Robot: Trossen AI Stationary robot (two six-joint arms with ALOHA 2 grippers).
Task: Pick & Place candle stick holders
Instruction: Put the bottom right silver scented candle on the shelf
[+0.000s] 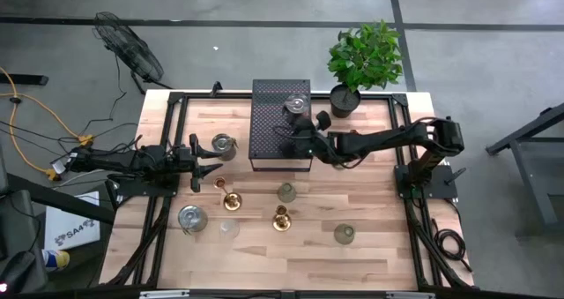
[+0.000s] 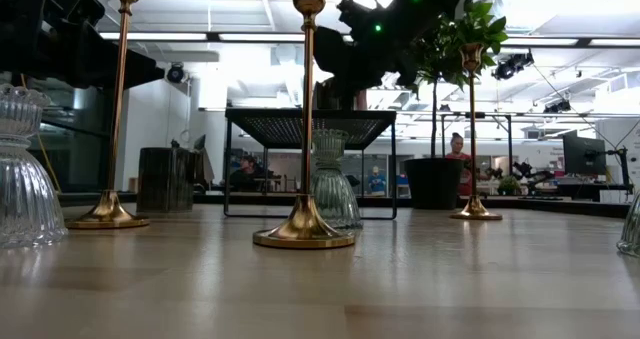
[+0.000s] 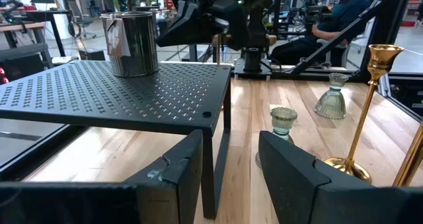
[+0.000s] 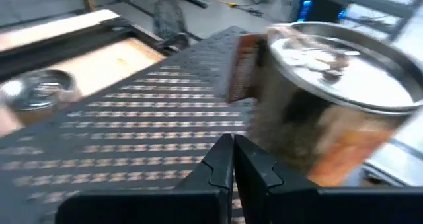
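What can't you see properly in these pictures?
- Low view: the brass holders' tops are cut off by the upper edge.
- Right wrist view: the silvery cup on the black box is blurred.
- High view: the clear holder is too small to make out.

A black perforated metal box (image 1: 281,125) stood at the table's (image 1: 370,246) twelve o'clock edge, raised on thin legs — the low view showed open space beneath its top. A green plant in a black pot (image 1: 363,63) sat just beside the box, toward two o'clock. Off the table, at about ten o'clock, a floor fan (image 1: 129,48) lay on the grey floor, and yellow cables (image 1: 31,127) trailed at nine o'clock. A white cardboard box (image 1: 72,231) rested at eight o'clock. In the room beyond, a seated person in a dark shirt (image 3: 344,12) and another in red (image 2: 458,151) — both well away from the table.
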